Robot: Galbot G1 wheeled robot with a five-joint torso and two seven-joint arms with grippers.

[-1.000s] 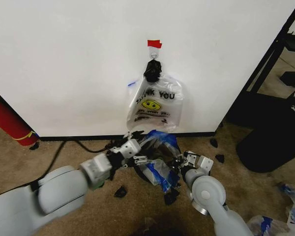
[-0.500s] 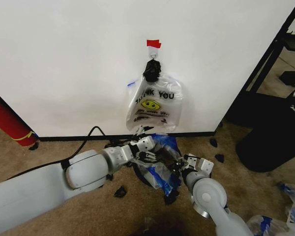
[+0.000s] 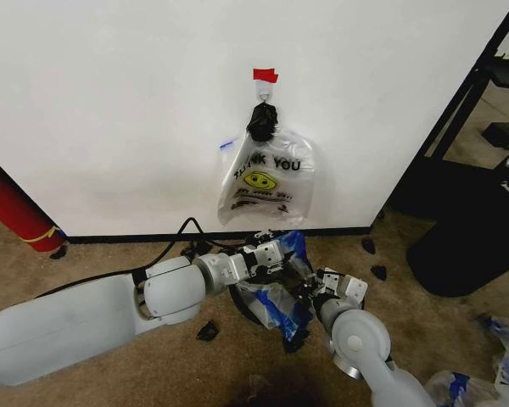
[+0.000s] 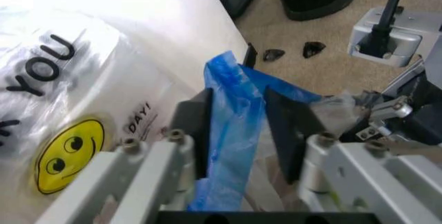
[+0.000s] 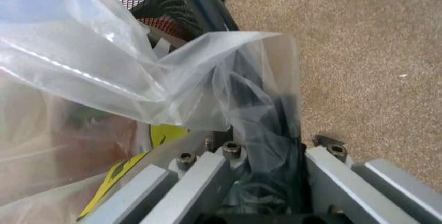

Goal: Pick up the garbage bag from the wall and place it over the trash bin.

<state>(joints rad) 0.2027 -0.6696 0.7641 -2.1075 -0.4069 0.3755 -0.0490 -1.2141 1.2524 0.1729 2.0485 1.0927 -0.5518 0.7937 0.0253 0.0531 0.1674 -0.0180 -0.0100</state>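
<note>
**Right pincer holds the bag over the bin, left closes on it**

Below the white wall (image 3: 110, 102), the trash bin (image 3: 242, 303) carries the garbage bag (image 3: 276, 297). The left pincer (image 3: 276, 252) is closing on its far blue edge, the right pincer (image 3: 322, 284) grips its near-right edge, probably to spread the mouth.

A clear "THANK YOU" smiley bag (image 3: 267, 180) hangs under a black knotted bundle (image 3: 262, 121); a red cylinder (image 3: 13, 208) leans far left of it
</note>
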